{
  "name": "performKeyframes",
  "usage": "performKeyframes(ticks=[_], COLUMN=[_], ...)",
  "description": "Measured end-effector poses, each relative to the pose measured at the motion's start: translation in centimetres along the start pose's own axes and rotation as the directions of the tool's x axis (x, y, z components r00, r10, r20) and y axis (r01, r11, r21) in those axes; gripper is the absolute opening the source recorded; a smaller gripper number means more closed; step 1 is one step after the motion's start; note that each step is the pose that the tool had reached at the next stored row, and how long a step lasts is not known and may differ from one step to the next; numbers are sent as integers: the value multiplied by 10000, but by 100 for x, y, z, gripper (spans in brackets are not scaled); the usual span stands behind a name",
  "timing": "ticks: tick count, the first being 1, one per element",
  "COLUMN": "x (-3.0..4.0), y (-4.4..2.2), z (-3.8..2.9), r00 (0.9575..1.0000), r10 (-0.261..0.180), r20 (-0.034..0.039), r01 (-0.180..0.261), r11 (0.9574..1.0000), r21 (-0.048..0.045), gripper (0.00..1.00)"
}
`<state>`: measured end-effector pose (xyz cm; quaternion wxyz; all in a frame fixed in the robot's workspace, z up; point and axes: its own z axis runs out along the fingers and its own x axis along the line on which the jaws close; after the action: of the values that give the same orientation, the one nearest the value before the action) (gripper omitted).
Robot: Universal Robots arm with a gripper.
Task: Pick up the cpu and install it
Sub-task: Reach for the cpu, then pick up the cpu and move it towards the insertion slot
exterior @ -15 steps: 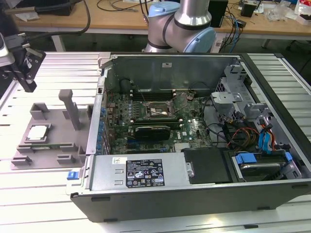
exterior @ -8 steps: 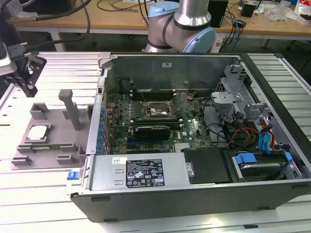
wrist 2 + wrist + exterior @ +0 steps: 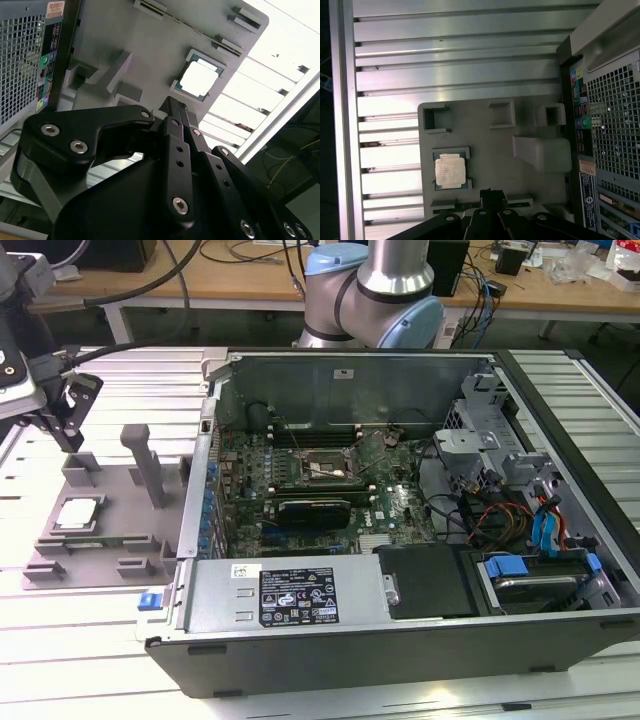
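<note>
Far left in the exterior view: claw (image 3: 72, 438) hangs over the far-left corner of the grey slotted tray (image 3: 125, 502), fingers pressed together with nothing pinched, not touching the tray. Both wrist views agree, with the tips (image 3: 172, 106) (image 3: 492, 194) closed to a single narrow point above the tray (image 3: 150, 45) (image 3: 485, 145). The cpu (image 3: 78, 512) sits flat in a square recess at the tray's left side, silvery top up, below the claw and clear of it. In both wrist views it (image 3: 200, 79) (image 3: 450, 170) lies just beside the line of the closed tips, not yet picked. An upright post (image 3: 150, 465) stands on the tray to the cpu's right. The tray rests on the slatted aluminium tabletop (image 3: 80, 640), just beside the open computer case (image 3: 400, 655), which lies on its side. Inside the case: motherboard (image 3: 375, 505) with the dark metal-framed socket (image 3: 318, 468) near its far edge, and a labelled power supply block (image 3: 290, 595) along the near wall. Loose cables and blue-tabbed drive bays (image 3: 545, 565) are at the case's right end. The arm's base (image 3: 385, 290) rises behind the case at top centre. The case's perforated rear panel (image 3: 25, 60) (image 3: 615, 125) shows in both wrist views, next to the tray.
</note>
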<state>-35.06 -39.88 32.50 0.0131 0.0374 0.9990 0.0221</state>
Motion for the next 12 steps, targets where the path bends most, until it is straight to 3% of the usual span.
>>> performKeyframes(ticks=[12], x=[0], y=[0], z=[2], r00=[10000], r10=[1], r20=[-3], r01=[-1], r11=[10000], r21=[-30], gripper=[11])
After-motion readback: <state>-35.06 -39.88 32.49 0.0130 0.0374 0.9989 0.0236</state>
